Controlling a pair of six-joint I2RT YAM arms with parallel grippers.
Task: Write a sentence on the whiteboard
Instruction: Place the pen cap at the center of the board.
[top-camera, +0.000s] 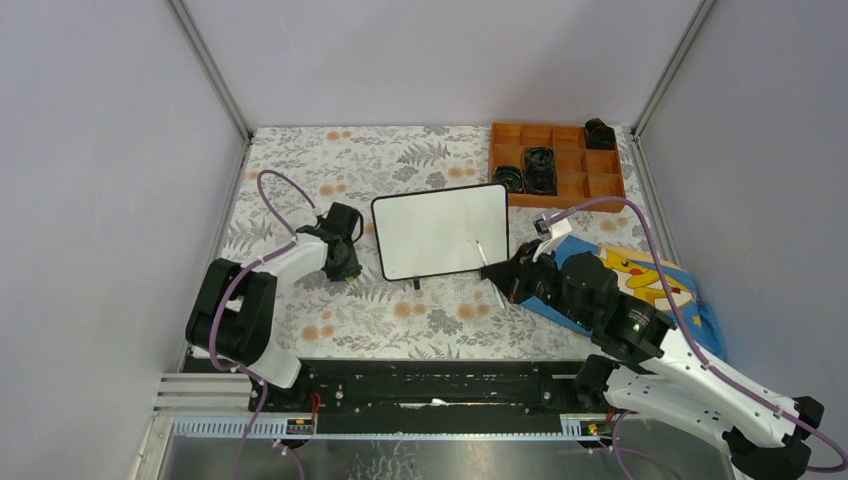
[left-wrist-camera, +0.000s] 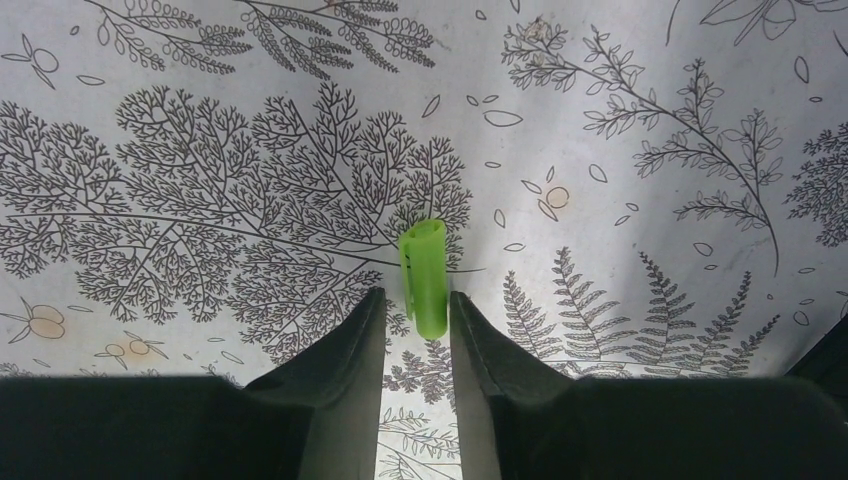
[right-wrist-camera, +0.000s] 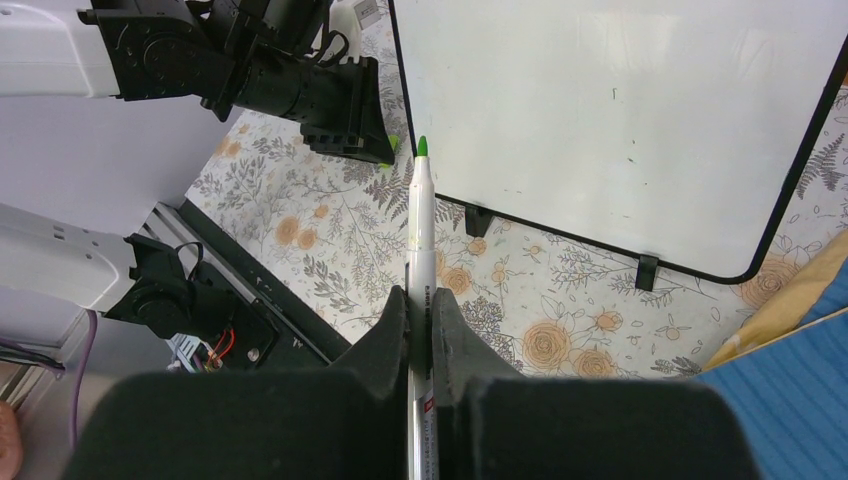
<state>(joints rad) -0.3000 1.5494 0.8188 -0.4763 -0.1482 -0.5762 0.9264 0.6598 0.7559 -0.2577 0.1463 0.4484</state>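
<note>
The whiteboard (top-camera: 440, 232) (right-wrist-camera: 620, 110) stands on small black feet mid-table, its face bare white with no sentence showing. My right gripper (top-camera: 512, 276) (right-wrist-camera: 421, 300) is shut on a white marker (right-wrist-camera: 421, 220) (top-camera: 488, 265) whose uncapped green tip points toward the board's right end. Left of the board, my left gripper (top-camera: 350, 275) (left-wrist-camera: 417, 295) hovers low over the tablecloth with its jaws apart. A green marker cap (left-wrist-camera: 425, 270) lies on the cloth between its fingertips, against the right one, with a gap on the left.
An orange compartment tray (top-camera: 556, 160) with black items sits at the back right. A blue Pikachu cloth (top-camera: 650, 285) lies under my right arm. Grey walls close in on three sides, and a black rail runs along the near edge.
</note>
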